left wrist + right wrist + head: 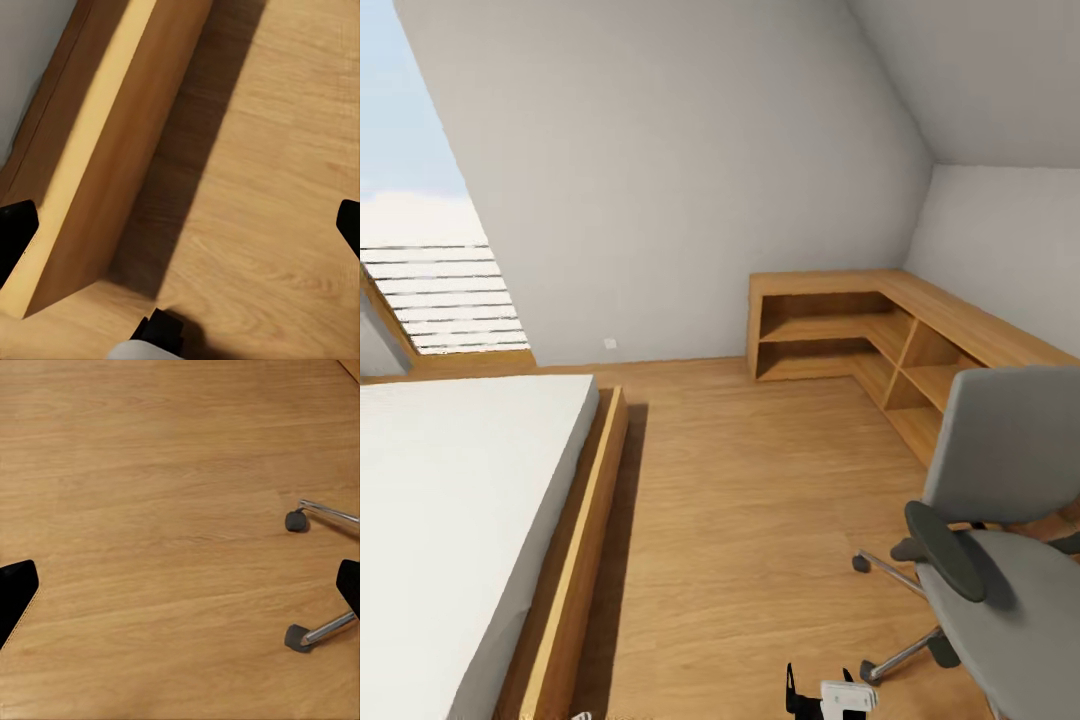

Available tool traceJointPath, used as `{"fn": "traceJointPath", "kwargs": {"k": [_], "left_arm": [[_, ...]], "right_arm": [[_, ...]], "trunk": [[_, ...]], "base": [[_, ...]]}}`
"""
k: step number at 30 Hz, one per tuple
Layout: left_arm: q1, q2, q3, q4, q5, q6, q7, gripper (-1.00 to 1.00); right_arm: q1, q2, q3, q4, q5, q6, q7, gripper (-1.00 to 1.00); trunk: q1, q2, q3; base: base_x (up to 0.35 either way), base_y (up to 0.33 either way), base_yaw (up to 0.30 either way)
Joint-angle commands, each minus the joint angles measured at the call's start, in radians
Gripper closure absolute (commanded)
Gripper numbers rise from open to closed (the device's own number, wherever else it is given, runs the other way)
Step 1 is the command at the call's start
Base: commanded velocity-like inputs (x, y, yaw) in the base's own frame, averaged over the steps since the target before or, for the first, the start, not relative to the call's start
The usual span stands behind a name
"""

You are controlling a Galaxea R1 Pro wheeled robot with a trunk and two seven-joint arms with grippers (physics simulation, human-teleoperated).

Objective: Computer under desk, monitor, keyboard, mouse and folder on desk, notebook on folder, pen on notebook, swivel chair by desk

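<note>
The right gripper (180,585) hangs over bare wood floor (150,472), its fingers (16,592) spread wide with nothing between them. The left gripper (180,225) is likewise wide and empty, beside the bed frame (90,165). Just right of the right gripper stands the chair (1000,520) — grey seat bare, dark armrest (945,550), chrome legs and casters (296,520) on the floor. The bed (450,520) lies along the left, with open floor between it and the chair. Farther back, the corner shelf (880,330) stands against the walls — its compartments empty. A slatted window (445,295) is at far left.
</note>
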State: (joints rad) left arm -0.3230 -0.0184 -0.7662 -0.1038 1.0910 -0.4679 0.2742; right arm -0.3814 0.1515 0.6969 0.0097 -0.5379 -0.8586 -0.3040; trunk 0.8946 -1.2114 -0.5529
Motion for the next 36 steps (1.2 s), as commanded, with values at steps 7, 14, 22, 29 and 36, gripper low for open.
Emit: {"fn": "traceJointPath", "kwargs": {"k": [7,14,22,29,36], "left_arm": [[-0.001,-0.001,-0.01,-0.001,0.001,-0.001,0.008,-1.0],[-0.001,-0.002,-0.011,-0.001,0.001,-0.001,0.007,-1.0],[-0.001,-0.002,-0.011,-0.001,0.001,-0.001,0.007,-1.0],[-0.001,-0.002,-0.011,-0.001,0.001,-0.001,0.006,-1.0],[-0.001,-0.002,-0.011,-0.001,0.001,-0.001,0.006,-1.0]], "right_arm": [[-0.001,0.0,0.009,0.001,-0.004,-0.002,-0.006,-1.0],[-0.001,0.0,0.009,0.001,-0.004,-0.002,-0.006,-1.0],[-0.001,-0.003,0.008,0.001,-0.004,0.0,-0.006,-1.0],[-0.001,-0.004,0.007,0.001,-0.004,0.001,-0.006,-1.0],[-0.001,-0.006,0.007,0.001,-0.003,0.001,-0.006,-1.0]], "trunk": [[0.0,0.0,0.005],[0.0,0.0,0.012],[0.0,0.0,0.019],[0.0,0.0,0.019],[0.0,0.0,0.019]], "base": [[0.075,0.0,0.249],[0.282,0.0,0.238],[0.325,-0.002,0.177],[0.326,-0.08,0.021],[0.32,-0.145,-0.109]]}}
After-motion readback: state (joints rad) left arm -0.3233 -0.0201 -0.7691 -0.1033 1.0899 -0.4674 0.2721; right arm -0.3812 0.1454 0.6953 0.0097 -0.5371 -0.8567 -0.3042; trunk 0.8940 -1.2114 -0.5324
